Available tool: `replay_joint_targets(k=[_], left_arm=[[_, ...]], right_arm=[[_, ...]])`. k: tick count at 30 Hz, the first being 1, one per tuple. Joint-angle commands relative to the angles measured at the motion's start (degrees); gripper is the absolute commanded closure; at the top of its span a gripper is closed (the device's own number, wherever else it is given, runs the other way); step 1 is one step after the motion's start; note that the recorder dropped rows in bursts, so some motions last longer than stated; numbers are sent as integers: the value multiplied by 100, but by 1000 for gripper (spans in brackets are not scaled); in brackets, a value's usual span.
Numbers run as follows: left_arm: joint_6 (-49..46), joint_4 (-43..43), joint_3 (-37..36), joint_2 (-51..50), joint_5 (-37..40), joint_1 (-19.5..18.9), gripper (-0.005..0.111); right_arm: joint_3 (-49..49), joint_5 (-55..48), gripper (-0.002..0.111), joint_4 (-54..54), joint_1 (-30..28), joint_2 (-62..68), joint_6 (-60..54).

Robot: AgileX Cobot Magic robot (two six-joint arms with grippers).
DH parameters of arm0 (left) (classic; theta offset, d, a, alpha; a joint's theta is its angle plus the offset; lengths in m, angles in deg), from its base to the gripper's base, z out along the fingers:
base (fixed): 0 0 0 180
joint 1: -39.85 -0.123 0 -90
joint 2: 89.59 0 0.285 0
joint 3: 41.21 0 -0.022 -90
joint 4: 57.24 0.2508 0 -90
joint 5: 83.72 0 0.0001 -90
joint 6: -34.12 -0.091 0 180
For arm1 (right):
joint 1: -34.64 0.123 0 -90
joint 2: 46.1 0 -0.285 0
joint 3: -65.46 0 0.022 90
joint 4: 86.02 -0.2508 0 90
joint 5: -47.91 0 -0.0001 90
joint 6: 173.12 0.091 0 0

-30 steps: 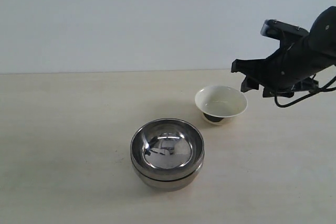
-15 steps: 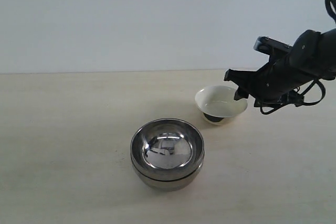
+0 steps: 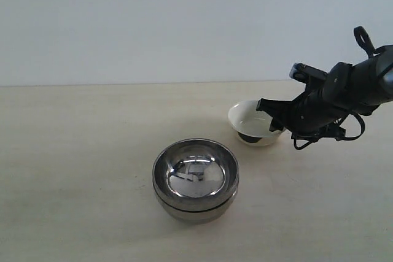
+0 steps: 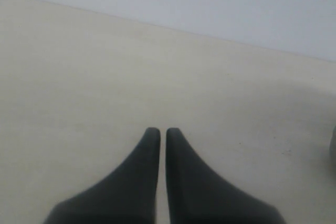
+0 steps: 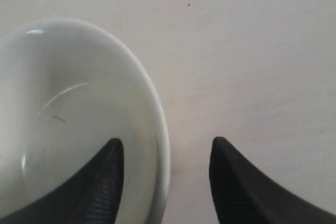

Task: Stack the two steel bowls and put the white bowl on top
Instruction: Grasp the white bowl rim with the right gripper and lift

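Lowered since a second ago, right gripper (image 5: 165, 142) is seen spread astride white bowl (image 3: 249, 116) rim, one finger inside, one outside. Bowl is set on table (image 3: 73, 151), right of stacked steel bowls (image 3: 195, 176); left gripper (image 4: 158, 131) is held clenched, empty.

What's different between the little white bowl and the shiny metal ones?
The white bowl is cream with a flared rim and dark foot; the steel bowls are mirror-shiny with rounded sides. The white bowl stands alone; the steel bowls are nested. The open right gripper straddles the white bowl's rim; nothing touches the steel bowls. All sit upright on the table.
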Motion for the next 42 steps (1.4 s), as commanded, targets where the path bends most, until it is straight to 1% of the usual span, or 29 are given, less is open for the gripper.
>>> replay_joint_targets(k=[1, 3, 16, 30, 36, 42], left_arm=[[-39, -22, -15, 19, 0, -11, 103], [-39, -22, -15, 19, 0, -11, 103], [-39, -22, -15, 19, 0, -11, 103], [-39, -22, -15, 19, 0, -11, 103], [-39, -22, -15, 19, 0, -11, 103], [-39, -22, -15, 19, 0, -11, 103]], right_arm=[[-26, 91, 91, -10, 9, -2, 30], [-26, 92, 108, -10, 9, -2, 30], [-26, -28, 108, -10, 9, -94, 30], [-26, -553, 108, 161, -11, -663, -35], [-26, -1249, 108, 185, -121, -1096, -199], [376, -1249, 108, 301, -121, -1962, -127]])
